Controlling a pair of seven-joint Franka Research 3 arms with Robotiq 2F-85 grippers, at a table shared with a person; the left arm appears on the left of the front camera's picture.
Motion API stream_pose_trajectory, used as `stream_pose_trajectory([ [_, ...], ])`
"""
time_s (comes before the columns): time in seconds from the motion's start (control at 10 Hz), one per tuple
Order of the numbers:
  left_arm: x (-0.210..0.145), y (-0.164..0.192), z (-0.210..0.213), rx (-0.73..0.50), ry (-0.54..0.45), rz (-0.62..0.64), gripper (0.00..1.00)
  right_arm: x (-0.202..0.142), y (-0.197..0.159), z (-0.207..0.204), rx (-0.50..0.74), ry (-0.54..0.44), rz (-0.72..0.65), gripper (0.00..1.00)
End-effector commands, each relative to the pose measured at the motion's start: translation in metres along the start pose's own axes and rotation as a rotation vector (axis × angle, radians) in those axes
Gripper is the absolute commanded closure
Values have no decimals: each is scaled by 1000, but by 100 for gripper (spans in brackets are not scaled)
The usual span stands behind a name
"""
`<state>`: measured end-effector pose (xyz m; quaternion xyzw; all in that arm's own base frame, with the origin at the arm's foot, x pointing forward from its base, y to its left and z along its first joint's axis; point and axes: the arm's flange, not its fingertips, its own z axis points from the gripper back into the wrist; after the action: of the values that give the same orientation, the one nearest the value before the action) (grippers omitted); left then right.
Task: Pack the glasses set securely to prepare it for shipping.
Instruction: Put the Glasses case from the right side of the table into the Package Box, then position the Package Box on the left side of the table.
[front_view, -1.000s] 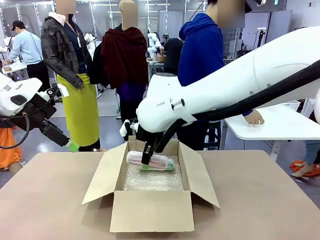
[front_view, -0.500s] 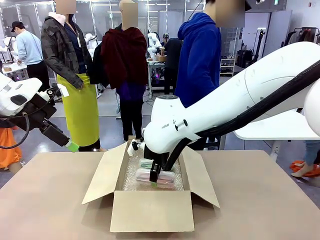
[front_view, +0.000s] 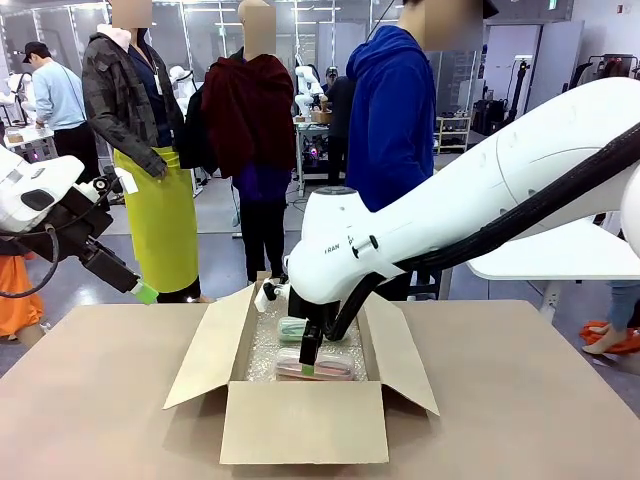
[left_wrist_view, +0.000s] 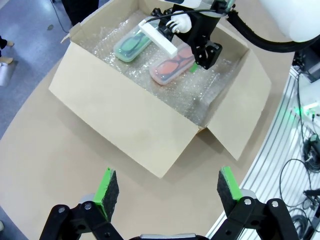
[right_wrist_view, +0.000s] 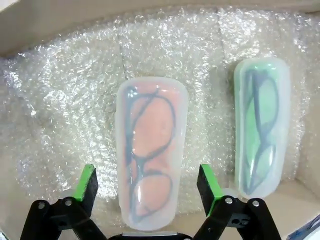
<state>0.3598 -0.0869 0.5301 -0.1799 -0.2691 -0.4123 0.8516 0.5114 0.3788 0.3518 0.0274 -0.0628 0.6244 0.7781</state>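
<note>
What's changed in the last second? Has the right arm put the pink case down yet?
The right gripper lowered the pink case into the box, laid it on the bubble wrap and let go; its jaws now stand open either side of it. The green case lies beside it, apart, and the left gripper hangs open, unmoved.

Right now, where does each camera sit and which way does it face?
Front view: between the arms, facing across the table toward a person; left pincer open left of the box, right pincer inside it.
Left wrist view: high over the table, looking down into the box past its open pincer.
Right wrist view: inside the box, looking down at the pink case between its open pads, green case beside it on bubble wrap.
Shared: both wrist views show both cases.
</note>
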Motion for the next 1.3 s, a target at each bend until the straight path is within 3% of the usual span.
stream_pose_trajectory([
  [0.0, -1, 2, 2, -17, -5, -16, 0, 2, 2, -7, 8, 0, 2, 0],
  [1.2, -1, 2, 2, -17, -5, -16, 0, 2, 2, -7, 8, 0, 2, 0],
])
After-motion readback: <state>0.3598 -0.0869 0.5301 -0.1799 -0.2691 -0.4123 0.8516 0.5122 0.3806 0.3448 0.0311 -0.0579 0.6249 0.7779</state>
